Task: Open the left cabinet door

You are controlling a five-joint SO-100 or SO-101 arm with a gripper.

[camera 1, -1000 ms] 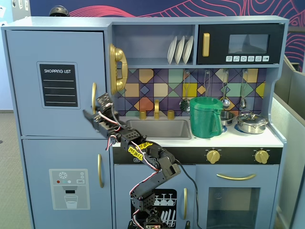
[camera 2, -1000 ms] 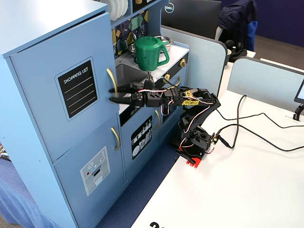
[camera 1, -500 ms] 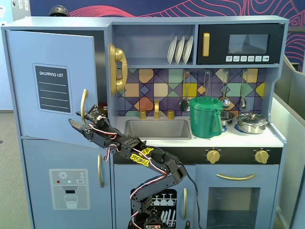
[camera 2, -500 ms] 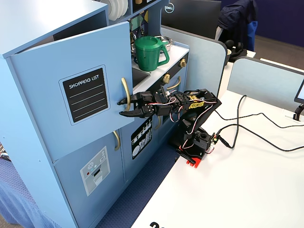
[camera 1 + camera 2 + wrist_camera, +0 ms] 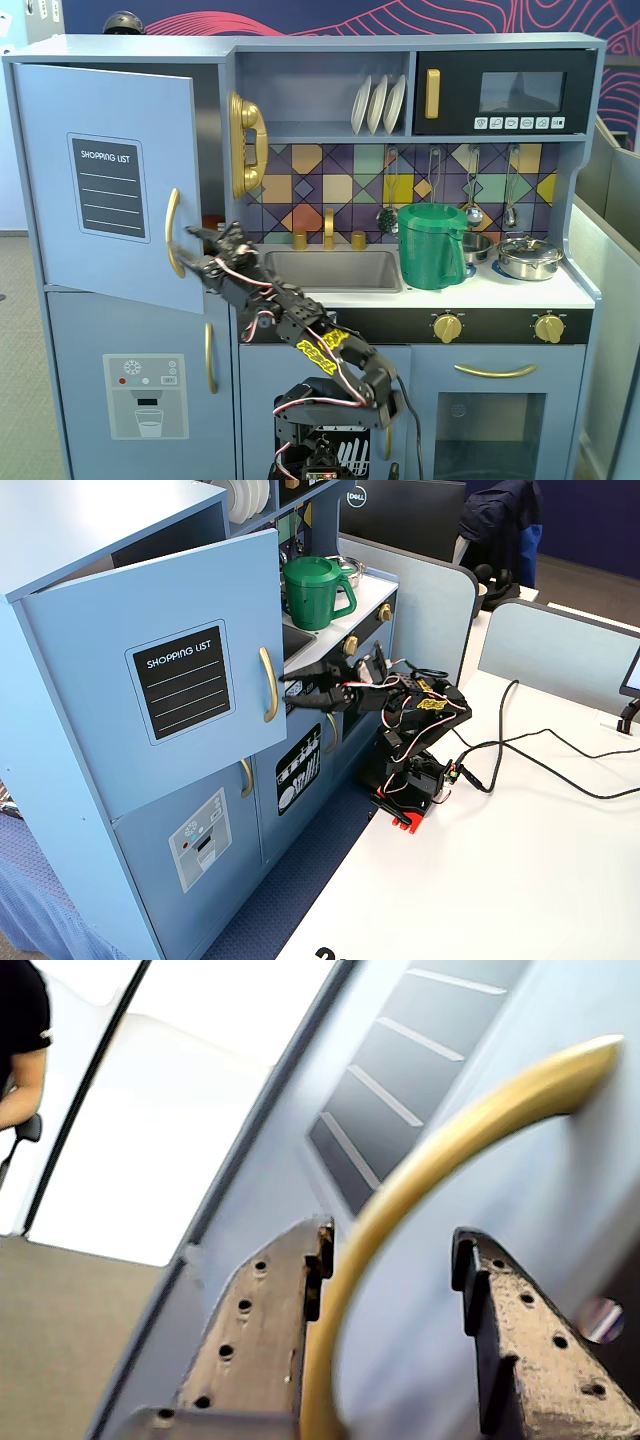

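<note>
Hand open beside door's free edge.

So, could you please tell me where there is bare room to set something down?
The white table in front of the black cables is bare. The steel sink basin looks empty. The counter between green pitcher and steel lidded pot has only a small steel bowl at the back.
</note>
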